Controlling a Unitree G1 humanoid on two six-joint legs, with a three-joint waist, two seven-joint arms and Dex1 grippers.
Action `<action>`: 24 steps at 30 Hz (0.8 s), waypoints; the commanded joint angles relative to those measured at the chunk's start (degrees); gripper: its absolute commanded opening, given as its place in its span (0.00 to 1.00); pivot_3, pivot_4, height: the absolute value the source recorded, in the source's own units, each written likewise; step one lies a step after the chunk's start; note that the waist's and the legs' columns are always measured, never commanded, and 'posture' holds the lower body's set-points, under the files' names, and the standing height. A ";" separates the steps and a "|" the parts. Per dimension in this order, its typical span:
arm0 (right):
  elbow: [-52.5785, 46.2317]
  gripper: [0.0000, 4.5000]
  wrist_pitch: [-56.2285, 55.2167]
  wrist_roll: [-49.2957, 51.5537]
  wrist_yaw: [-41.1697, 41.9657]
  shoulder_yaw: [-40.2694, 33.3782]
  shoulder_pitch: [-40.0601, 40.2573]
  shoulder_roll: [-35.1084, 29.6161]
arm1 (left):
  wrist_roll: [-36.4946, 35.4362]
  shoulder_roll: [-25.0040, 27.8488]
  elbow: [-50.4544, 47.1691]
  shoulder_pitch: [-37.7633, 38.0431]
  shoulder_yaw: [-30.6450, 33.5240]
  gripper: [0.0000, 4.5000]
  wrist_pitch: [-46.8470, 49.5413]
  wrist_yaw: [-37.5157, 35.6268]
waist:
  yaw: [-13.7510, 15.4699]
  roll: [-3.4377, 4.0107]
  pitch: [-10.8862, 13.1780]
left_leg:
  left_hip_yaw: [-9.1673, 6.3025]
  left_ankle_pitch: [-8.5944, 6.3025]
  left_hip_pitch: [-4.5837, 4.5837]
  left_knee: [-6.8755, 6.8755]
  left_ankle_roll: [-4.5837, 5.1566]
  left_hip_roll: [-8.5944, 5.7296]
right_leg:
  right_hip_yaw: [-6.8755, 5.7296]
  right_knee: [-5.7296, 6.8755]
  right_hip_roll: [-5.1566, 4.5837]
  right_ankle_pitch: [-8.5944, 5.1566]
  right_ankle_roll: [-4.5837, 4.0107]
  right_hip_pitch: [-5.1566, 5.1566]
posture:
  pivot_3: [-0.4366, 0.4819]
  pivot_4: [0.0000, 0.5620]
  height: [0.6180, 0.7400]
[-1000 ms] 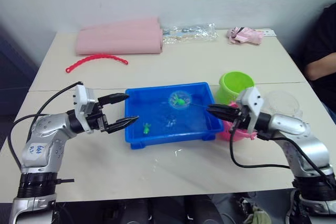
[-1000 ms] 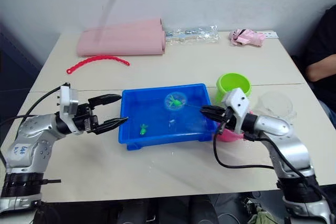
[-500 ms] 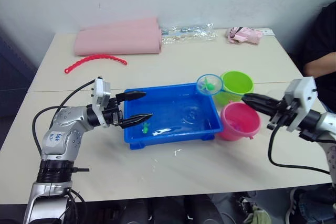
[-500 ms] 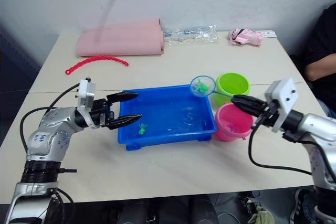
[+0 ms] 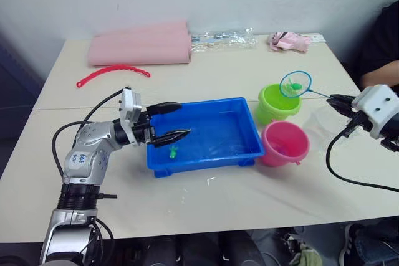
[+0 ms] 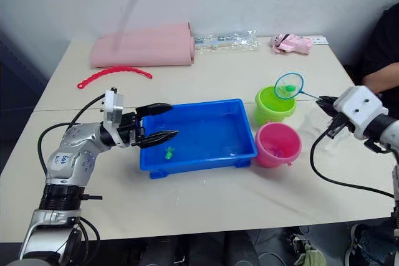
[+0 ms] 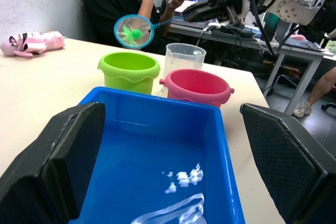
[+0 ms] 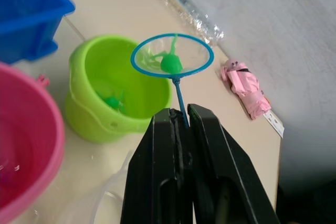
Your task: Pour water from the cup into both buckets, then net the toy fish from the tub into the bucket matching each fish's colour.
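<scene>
The net (image 8: pixel 172 59), a green fish (image 8: pixel 170 64) in its mesh, hangs over the green bucket (image 8: pixel 121 95), out ahead of the right gripper (image 8: pixel 181 124), whose fingers pinch the stick shut; tipping the hoop squarely above that mouth, clear of the pink bucket (image 8: pixel 23 150) beside it, should drop the fish cleanly; the left gripper (image 7: pixel 168 161) waits spread wide at the tub (image 7: pixel 157 129), holding nothing.

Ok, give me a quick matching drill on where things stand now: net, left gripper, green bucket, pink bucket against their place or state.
Things:
1. net
2. left gripper
3. green bucket
4. pink bucket

States:
A. open, over the blue tub's left end
B. nearer the robot, beside the tub
C. holds a green fish, raised above a bucket
D. already has a green fish at its bottom

Pairs: 1-C, 2-A, 3-D, 4-B
</scene>
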 commanded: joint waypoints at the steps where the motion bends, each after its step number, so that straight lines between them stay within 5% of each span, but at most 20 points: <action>1: -0.28 0.00 -6.28 -3.99 -1.65 0.05 0.62 -2.72 | -0.01 0.19 -0.12 -0.25 0.38 1.00 -1.02 -0.05 | 0.01 0.00 0.00 | 0.00 0.00 0.00 0.00 0.00 0.00 | 0.01 0.00 0.00 0.00 0.00 0.00 | 0.48 0.27 1.00; 24: 12.74 0.00 -34.85 -34.53 -27.53 8.91 -3.23 -11.55 | 1.61 0.04 0.95 -0.44 -0.71 1.00 -4.01 -0.82 | -0.11 0.00 0.00 | 0.07 0.06 0.06 0.03 -0.11 0.04 | 0.12 0.04 0.07 0.00 0.00 -0.01 | 0.48 0.27 1.00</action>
